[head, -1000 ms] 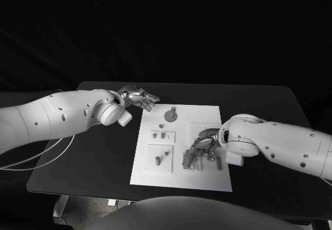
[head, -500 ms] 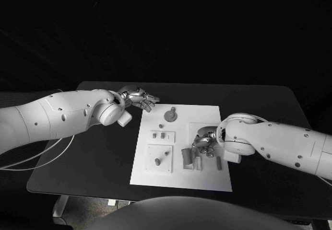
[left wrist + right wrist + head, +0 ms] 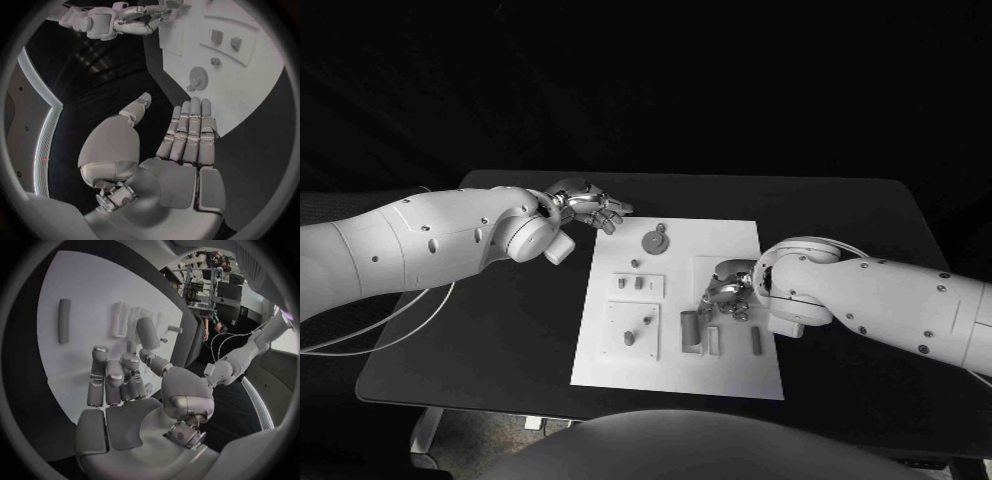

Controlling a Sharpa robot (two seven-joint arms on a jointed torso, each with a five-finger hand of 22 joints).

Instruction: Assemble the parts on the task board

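Half the right hand (image 3: 728,296) arm-hidden

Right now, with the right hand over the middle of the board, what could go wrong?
The right hand hovers empty, close above the task board. Lowering blind could knock the cylinder lying on the tray or the loose bar beside it, since the arm hides part of the board in the head view. The left hand is open off the board's far corner; swinging it inward could clip the gear.
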